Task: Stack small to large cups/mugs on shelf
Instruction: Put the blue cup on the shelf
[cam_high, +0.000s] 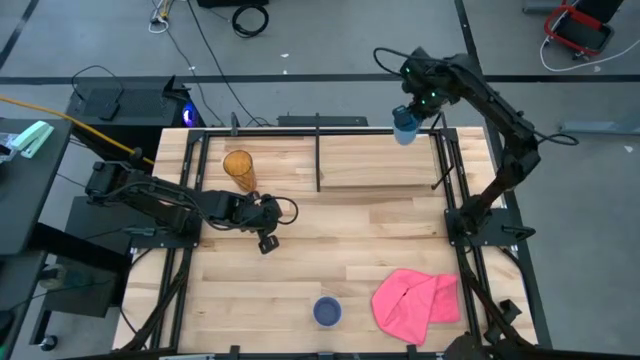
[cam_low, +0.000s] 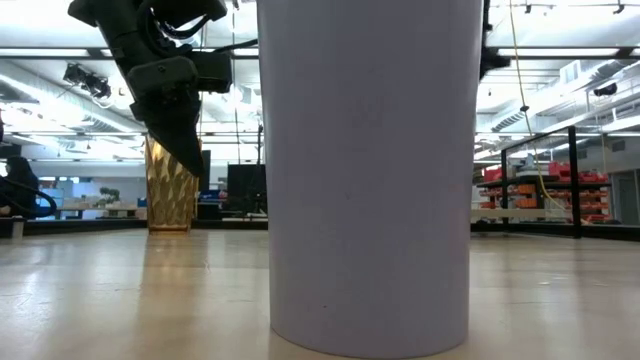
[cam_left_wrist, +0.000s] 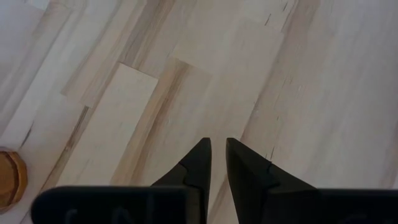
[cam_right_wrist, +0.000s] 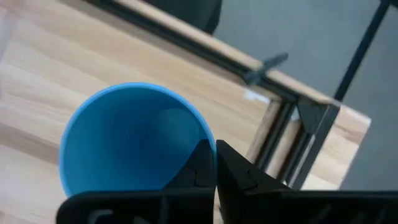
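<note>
The bright blue cup (cam_high: 404, 127) is in my right gripper (cam_right_wrist: 215, 154), which is shut on it over the far right end of the shelf (cam_high: 370, 165). The amber ribbed tumbler (cam_high: 238, 168) stands upright on its base on the tabletop, left of the shelf. It also shows in the low view (cam_low: 170, 190). The lavender-blue cup (cam_high: 327, 312) stands upright near the table's front edge and fills the low view (cam_low: 370, 170). My left gripper (cam_high: 266, 238) is slightly open and empty above bare tabletop, near and to the right of the tumbler. My right gripper pinches the blue cup's wall at its rim (cam_right_wrist: 208, 138), one finger inside the cup and one outside. The fingers come from above, pointing down. The cup sits mouth up below the fingers. I cannot tell whether its base touches the shelf board (cam_right_wrist: 93, 56).
A pink cloth (cam_high: 415, 300) lies crumpled at the table's near right. Black rods and posts (cam_right_wrist: 292, 124) frame the shelf, with one upright rod (cam_high: 318, 150) at its left end. Bare tabletop lies between the shelf and the front edge.
</note>
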